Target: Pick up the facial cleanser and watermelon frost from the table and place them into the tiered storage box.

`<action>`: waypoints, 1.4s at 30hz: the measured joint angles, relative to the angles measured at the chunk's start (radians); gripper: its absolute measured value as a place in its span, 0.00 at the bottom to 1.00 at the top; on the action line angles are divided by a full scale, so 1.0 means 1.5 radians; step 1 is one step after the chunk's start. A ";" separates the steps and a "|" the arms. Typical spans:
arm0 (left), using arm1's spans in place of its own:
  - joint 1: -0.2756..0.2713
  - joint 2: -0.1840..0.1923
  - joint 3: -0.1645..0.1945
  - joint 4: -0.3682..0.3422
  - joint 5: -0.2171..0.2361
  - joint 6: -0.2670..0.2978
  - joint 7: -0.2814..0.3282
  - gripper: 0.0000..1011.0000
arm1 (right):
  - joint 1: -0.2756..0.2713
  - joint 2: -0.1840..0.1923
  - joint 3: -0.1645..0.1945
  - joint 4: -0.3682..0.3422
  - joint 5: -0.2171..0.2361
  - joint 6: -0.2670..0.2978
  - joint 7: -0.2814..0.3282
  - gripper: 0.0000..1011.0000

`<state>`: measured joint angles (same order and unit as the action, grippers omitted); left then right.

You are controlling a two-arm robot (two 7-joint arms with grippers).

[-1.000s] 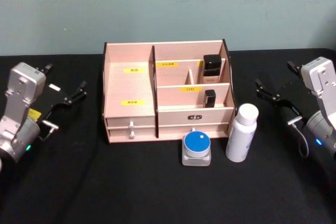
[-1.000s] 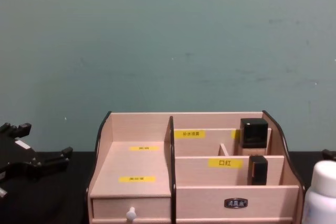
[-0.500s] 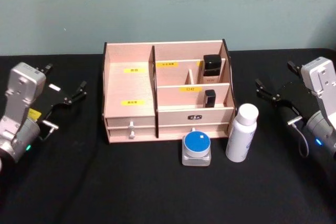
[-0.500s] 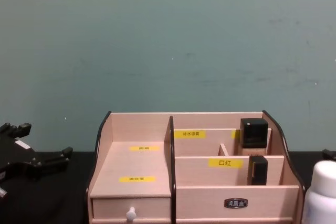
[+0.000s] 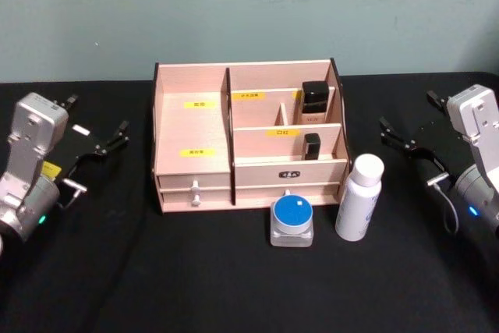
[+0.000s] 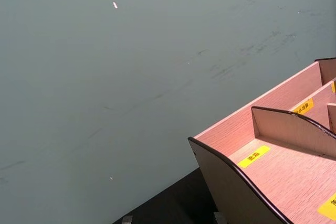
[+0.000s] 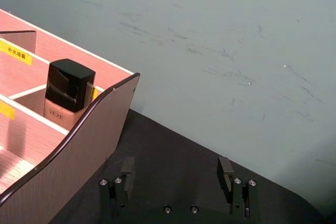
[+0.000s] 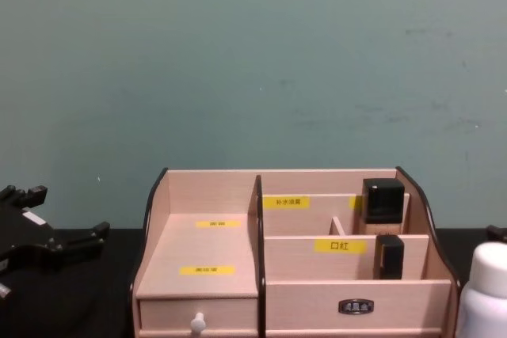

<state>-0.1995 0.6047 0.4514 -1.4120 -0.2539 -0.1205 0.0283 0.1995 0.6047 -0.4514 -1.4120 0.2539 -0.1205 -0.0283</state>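
Stands at the very start of the task, by the look of it: has neither item in hand and neither of the two inside the pale wooden tiered storage box (image 5: 191, 79) with dark-edged curved sides and yellow labels. Holds the left gripper (image 5: 95, 118) spread wide and empty above the black cloth-covered table (image 5: 195, 286), well apart from the box on its right. Holds the right gripper (image 5: 412, 115) likewise spread and empty, near the box's curved side wall on its left.

Leaves the facial cleanser (image 5: 359, 208), taken to be the white cylindrical plastic bottle with a white cap, upright on the cloth, to the left of the right gripper and nearer the robot's body, close by the box's front right corner. Leaves the watermelon frost (image 5: 291, 220), taken to be the small clear square jar with a round blue lid, just past that bottle on the side away from the right gripper, in front of the drawers (image 5: 290, 181).

Finds two black-capped bottles (image 5: 315, 101) in the box's right-hand compartments; counts neither as a task item. Has both picks and both placings yet to do; judges the right gripper better placed for a first reach.
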 joint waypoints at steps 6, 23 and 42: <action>0.000 0.000 0.000 0.000 0.000 0.000 0.000 0.99 | 0.000 0.000 0.000 0.000 0.000 0.000 0.000 0.99; 0.000 0.000 0.000 0.000 0.000 0.000 0.000 0.99 | 0.001 -0.009 0.018 0.007 0.024 0.010 0.027 0.99; 0.000 0.000 0.000 0.000 0.000 0.000 0.000 0.99 | -0.141 0.078 0.125 -0.206 0.099 0.019 0.092 0.99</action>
<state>-0.1995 0.6047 0.4514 -1.4120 -0.2539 -0.1205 0.0283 -0.0121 0.7223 -0.2637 -1.7208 0.4020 -0.0921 0.1099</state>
